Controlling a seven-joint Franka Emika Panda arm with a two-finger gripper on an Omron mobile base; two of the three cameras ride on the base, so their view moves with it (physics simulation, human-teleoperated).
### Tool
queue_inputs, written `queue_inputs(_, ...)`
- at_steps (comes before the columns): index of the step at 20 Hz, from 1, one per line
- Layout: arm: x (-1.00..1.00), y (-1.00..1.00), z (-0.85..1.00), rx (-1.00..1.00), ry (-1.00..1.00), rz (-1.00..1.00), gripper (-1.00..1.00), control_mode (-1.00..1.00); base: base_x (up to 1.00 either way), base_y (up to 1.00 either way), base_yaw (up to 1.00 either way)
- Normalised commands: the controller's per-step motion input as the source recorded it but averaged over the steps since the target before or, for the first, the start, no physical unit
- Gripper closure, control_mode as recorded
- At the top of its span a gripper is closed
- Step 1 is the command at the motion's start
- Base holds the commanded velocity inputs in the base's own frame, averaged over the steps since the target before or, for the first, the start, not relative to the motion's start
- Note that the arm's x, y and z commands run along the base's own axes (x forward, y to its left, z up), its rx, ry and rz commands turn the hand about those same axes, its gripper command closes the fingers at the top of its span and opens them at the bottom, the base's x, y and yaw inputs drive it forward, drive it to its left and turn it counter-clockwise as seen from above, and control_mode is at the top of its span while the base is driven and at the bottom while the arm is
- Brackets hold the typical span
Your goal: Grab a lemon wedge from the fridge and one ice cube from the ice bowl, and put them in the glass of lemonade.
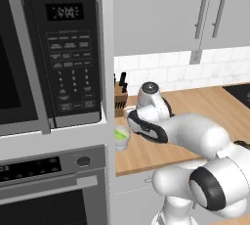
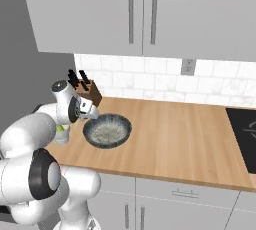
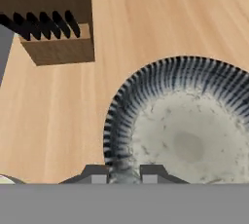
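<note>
Over the near rim of the ice bowl (image 3: 194, 135) the gripper (image 3: 124, 173) hangs with its 2 fingertips (image 3: 99, 174) apart; whether anything sits between them cannot be told. On the wooden counter (image 2: 175, 134), the glass of lemonade (image 1: 121, 137) stands just beside the bowl, with a knife block (image 3: 53, 18) behind near the tiled wall
</note>
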Motion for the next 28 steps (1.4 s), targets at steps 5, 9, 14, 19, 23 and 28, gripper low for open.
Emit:
queue_inputs(5, 0.0, 0.87, 0.58, 0.03, 0.09, 0.23, 1.0, -1.0, 0.0, 0.0, 0.0)
queue_inputs(9, 0.0, 0.92, -0.22, 0.14, 0.1, 0.23, 1.0, -1.0, 0.0, 0.0, 0.0)
queue_inputs(14, -0.04, 0.49, -0.7, -0.01, 0.07, 0.21, 1.0, -1.0, 0.0, 0.0, 0.0)
queue_inputs(19, -0.06, 0.0, -0.31, -0.04, 0.01, 0.04, 1.0, -1.0, 0.0, 0.0, 0.0)
queue_inputs(23, -0.08, 0.04, 0.85, 0.02, -0.09, 0.0, 1.0, -1.0, 0.0, 0.0, 0.0)
queue_inputs(28, -0.12, 0.01, -0.32, -0.04, 0.04, 0.0, 1.0, -1.0, 0.0, 0.0, 0.0)
